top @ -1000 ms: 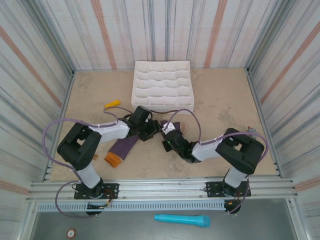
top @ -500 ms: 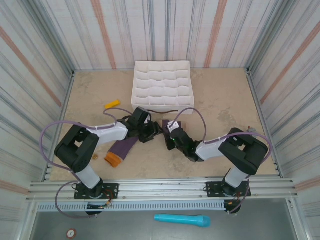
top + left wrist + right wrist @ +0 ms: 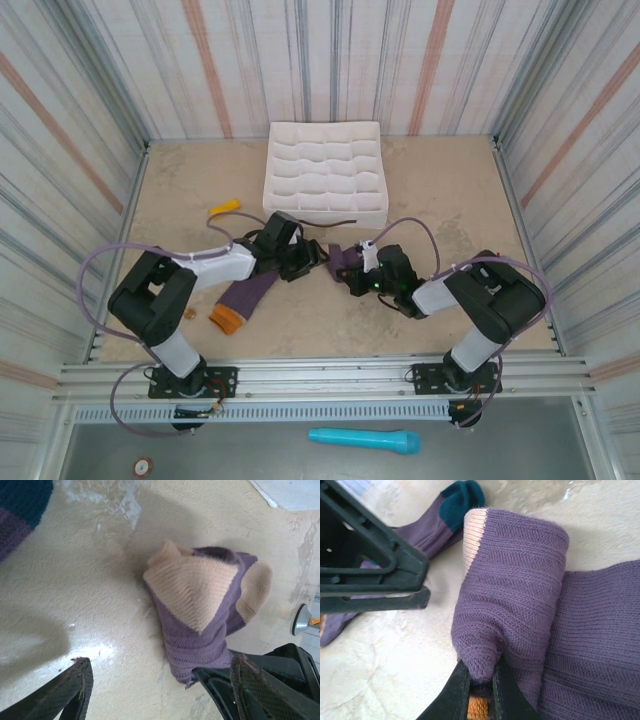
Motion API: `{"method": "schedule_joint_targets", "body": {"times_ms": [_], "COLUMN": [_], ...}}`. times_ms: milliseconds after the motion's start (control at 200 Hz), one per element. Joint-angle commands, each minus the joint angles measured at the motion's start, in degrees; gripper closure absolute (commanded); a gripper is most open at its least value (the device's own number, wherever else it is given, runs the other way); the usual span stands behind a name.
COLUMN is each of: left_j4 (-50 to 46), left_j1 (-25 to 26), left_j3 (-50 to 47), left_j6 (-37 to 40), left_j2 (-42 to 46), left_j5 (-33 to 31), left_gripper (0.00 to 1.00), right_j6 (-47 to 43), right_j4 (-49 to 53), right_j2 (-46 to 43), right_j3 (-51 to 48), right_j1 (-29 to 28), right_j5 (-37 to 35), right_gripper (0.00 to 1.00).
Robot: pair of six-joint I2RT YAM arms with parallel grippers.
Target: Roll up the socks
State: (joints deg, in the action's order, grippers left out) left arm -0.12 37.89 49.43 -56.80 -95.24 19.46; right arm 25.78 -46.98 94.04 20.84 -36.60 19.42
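One of the socks (image 3: 247, 293) lies flat, purple, with its orange cuff toward the near left; its teal toe (image 3: 462, 497) shows beside my left gripper. The other sock (image 3: 205, 605) is a purple bundle with a pale peach patch, folded over itself (image 3: 512, 595). My right gripper (image 3: 477, 690) is shut on a pinch of this fold, with a bit of orange cuff between its fingers. In the top view it sits at the table's middle (image 3: 358, 270). My left gripper (image 3: 160, 690) stands open just left of the bundle (image 3: 302, 258), its fingers apart and holding nothing.
A white compartment tray (image 3: 325, 172) stands just behind the grippers. A small yellow-orange marker (image 3: 224, 209) lies at its left. Striped walls close in the sandy table (image 3: 450, 210) on three sides. A blue object (image 3: 363, 439) lies below the front rail.
My right gripper has shifted to the right and turned, carrying the bundled sock with it. The left gripper has stayed nearly where it was, still open.
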Motion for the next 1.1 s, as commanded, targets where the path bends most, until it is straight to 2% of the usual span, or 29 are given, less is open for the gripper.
{"method": "schedule_joint_targets", "body": {"times_ms": [0,160,260,301,411,506,591,716,862,987,1092], "left_j4": [-0.4,-1.0,-1.7,-2.0,-3.8,-5.7,-6.8,-7.8,-3.5,-0.2,4.5], "left_j1": [1.2,1.9,1.9,1.9,1.8,1.6,1.2,0.7,0.2,0.2,0.4], "left_j3": [3.1,4.4,5.1,5.2,6.0,6.4,6.2,4.9,-0.3,-4.1,-8.1], "left_j6": [1.6,0.6,0.5,0.6,1.5,2.2,2.1,0.7,-5.4,-10.3,-14.6], "left_j2": [-2.8,-5.1,-6.4,-6.7,-7.2,-6.9,-6.1,-4.4,-1.2,0.3,1.8], "left_j5": [-1.2,-3.1,-3.9,-4.1,-4.8,-5.6,-6.3,-7.2,-7.6,-7.6,-7.9], "left_gripper": [0.25,0.26,0.33,0.38,0.59,0.75,0.86,0.97,0.99,1.00,1.00], "right_j6": [2.9,2.6,2.5,2.4,1.5,-0.4,-2.2,-6.6,-11.0,-15.5,-18.4], "right_j4": [13.2,13.1,13.0,13.1,13.9,17.4,21.8,29.4,35.5,38.7,37.9], "right_j2": [4.6,4.6,4.8,4.9,4.4,1.7,-1.6,-7.0,-11.1,-11.6,-10.4], "right_j3": [-2.1,-2.1,-2.1,-1.9,-1.6,-0.8,0.4,2.8,5.7,9.0,10.6], "right_j1": [-0.3,-0.3,-0.3,-0.3,-0.5,-1.7,-3.5,-7.7,-11.9,-17.6,-21.9], "right_j5": [4.9,5.0,4.7,4.8,4.3,1.1,-3.1,-11.7,-18.9,-27.6,-34.2], "right_gripper": [1.00,1.00,1.00,1.00,1.00,0.98,0.88,0.74,0.51,0.40,0.37]}}
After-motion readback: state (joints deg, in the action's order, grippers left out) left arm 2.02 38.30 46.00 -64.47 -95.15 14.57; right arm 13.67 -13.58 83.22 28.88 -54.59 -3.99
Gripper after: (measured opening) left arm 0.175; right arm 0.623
